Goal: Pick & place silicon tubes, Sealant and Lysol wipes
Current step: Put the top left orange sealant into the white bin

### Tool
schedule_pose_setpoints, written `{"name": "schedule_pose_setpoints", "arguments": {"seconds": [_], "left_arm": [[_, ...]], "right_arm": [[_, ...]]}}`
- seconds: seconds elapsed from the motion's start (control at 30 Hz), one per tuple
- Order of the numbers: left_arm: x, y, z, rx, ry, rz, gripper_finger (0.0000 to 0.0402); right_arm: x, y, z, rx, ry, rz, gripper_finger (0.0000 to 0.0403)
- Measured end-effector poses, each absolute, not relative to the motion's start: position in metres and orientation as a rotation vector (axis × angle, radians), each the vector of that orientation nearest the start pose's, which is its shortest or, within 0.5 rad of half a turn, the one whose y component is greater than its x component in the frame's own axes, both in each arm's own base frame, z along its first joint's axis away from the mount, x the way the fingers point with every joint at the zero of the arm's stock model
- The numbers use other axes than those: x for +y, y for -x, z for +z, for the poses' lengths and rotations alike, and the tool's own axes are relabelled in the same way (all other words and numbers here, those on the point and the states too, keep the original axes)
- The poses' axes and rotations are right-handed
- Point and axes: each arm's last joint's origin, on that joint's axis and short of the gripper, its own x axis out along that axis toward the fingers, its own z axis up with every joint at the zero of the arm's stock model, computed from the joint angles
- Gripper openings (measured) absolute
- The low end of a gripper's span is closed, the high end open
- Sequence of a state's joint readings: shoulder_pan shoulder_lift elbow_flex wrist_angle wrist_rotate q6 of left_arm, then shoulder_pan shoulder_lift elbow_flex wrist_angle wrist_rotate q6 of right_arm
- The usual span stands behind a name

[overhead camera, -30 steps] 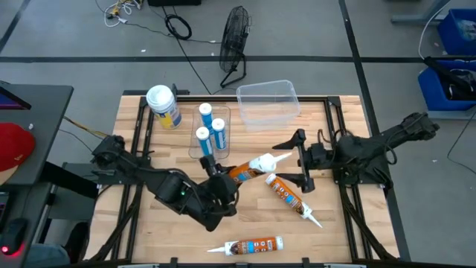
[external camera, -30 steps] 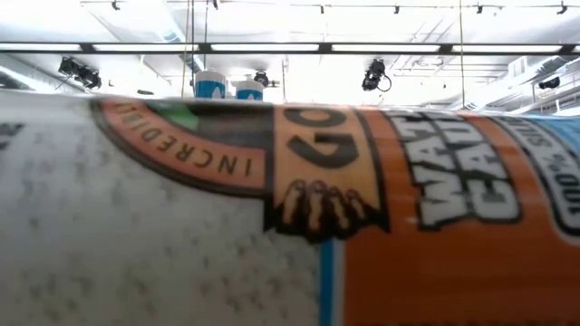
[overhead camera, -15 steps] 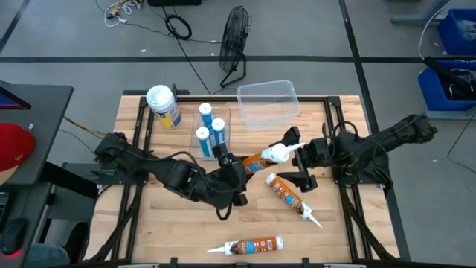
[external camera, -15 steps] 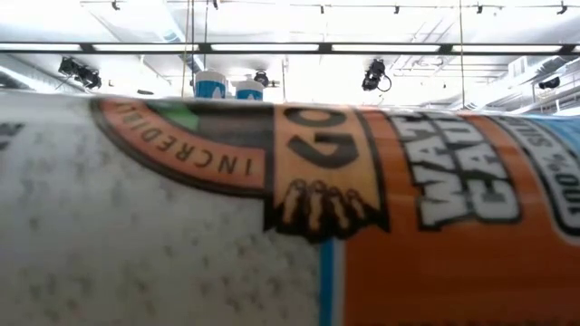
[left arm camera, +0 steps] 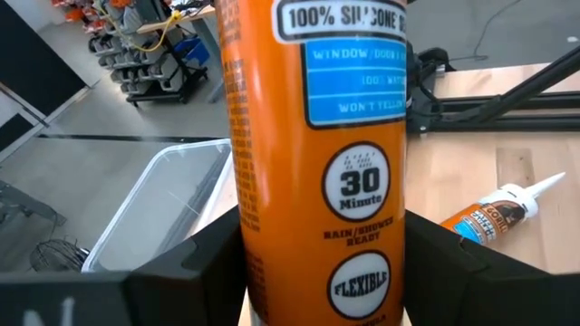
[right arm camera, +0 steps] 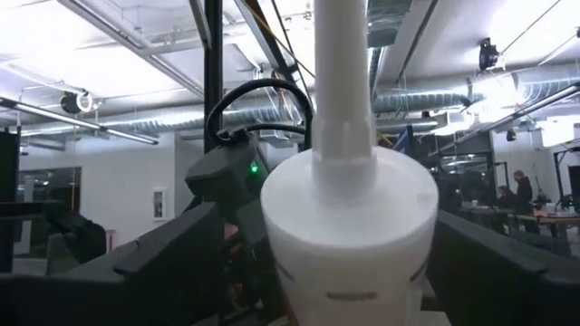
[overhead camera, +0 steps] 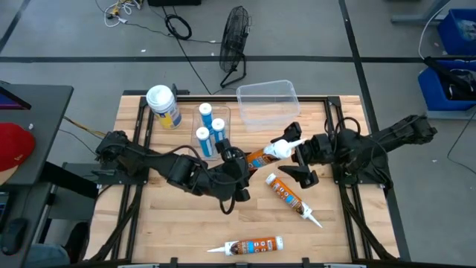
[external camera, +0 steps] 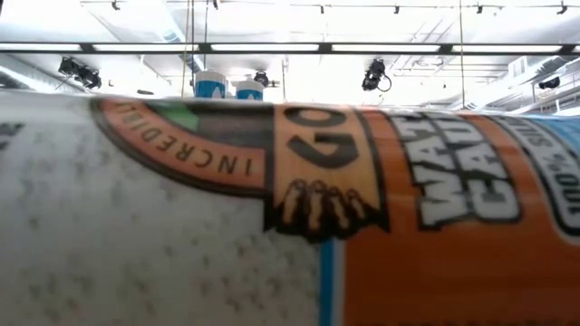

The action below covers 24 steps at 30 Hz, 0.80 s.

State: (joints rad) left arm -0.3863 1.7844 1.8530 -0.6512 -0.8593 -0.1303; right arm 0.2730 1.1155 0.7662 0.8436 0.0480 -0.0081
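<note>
My left claw point(overhead camera: 239, 165) is clamped on the orange body of a silicone tube point(overhead camera: 262, 158), lifted off the table point(overhead camera: 335, 238) near its centre; the fingers point(left arm camera: 195, 272) press both sides of the label so it can't roll. My right claw point(overhead camera: 291, 150) sits around the tube's white cap end at three o'clock from the left one, fingers flanking it, though they don't grip it yet. I'd call this a handover, the left claw holding the tube while the right one closes in. The clear bin point(overhead camera: 268, 103) waits at twelve o'clock, likely the drop spot. Two more tubes lie flat: one point(overhead camera: 291, 198) at five o'clock, one point(overhead camera: 247, 246) at six by the edge. The Lysol wipes point(overhead camera: 163, 106) stand at ten o'clock, untouched.
</note>
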Motion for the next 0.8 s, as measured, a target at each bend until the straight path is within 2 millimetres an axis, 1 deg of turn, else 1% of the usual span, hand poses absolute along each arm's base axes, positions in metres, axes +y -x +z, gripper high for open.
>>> {"name": "schedule_pose_setpoints", "arguments": {"seconds": [0.17, 0.43, 0.67, 0.8], "left_arm": [[-0.126, -0.37, 0.392, 0.433, -0.225, 0.482, 0.0228], [-0.126, -0.371, 0.394, 0.417, -0.219, 0.467, 0.0229], [-0.126, -0.371, 0.394, 0.418, -0.217, 0.463, 0.023], [-0.126, -0.371, 0.394, 0.421, -0.226, 0.461, 0.0239]], "right_arm": [[0.063, -0.231, 0.365, -0.497, -0.073, 0.217, 0.0315], [0.064, -0.233, 0.372, -0.481, -0.056, 0.211, 0.0222], [0.063, -0.233, 0.372, -0.469, -0.056, 0.186, 0.0218], [0.063, -0.233, 0.372, -0.468, -0.045, 0.183, 0.0228]]}}
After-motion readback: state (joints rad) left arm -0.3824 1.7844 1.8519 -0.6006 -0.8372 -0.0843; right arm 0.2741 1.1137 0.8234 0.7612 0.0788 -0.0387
